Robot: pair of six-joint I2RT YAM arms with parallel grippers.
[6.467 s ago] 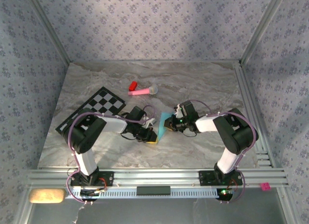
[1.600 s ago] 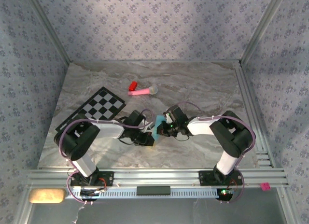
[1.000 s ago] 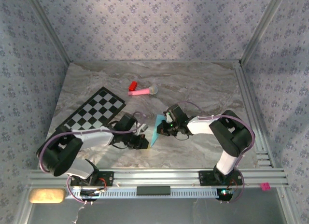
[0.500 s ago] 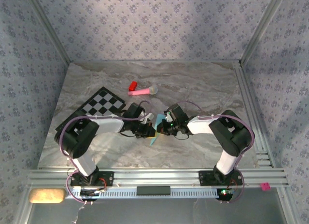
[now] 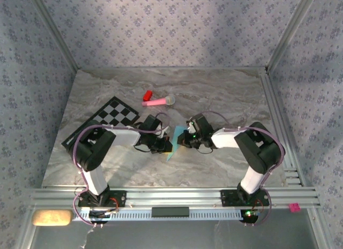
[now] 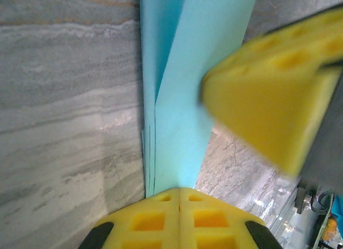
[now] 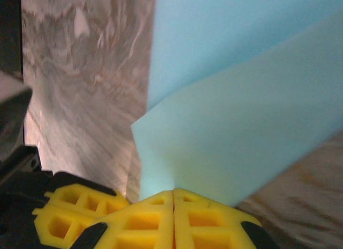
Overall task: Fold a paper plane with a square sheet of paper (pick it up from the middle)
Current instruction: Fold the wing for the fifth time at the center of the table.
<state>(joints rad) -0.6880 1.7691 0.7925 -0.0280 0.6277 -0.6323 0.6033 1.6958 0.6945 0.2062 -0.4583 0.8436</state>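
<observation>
Floral lilac wallpaper closes in a marble-patterned desk [image 5: 225, 99], with the two arm bases bolted to the metal rail at its near edge. A black-and-white checkered mat [image 5: 105, 122] lies at an angle on the left side of the desk. Farther back, near the middle, a pink stick toy [image 5: 157, 102] rests with a small red piece [image 5: 147, 94] just beside its left end.

Both arms reach inward and meet at the middle of the desk, where the light-blue paper [image 5: 174, 140] lies under their tips. From above it appears as a narrow slanted strip, its lower tip pointing toward the near edge, well apart from the mat and the pink toy.

In the left wrist view, the left pincer [image 6: 179, 206] is shut and presses down on the paper: its two yellow pads [image 6: 147, 221] press together with no gap, and the paper stretches away from under them. The paper here is folded, with a long crease running up its left side and thin layered edges showing along it. One yellow pad of the other arm looms blurred at the right, against or just beside the paper; I cannot tell which.

In the right wrist view, the right pincer [image 7: 173, 203] is likewise shut and slides over the paper, its pads closed along one seam beyond which a broad blue flap slopes up to the right, with a second blue layer behind it. Marble shows to the left, and another yellow pad sits at the lower left corner.
</observation>
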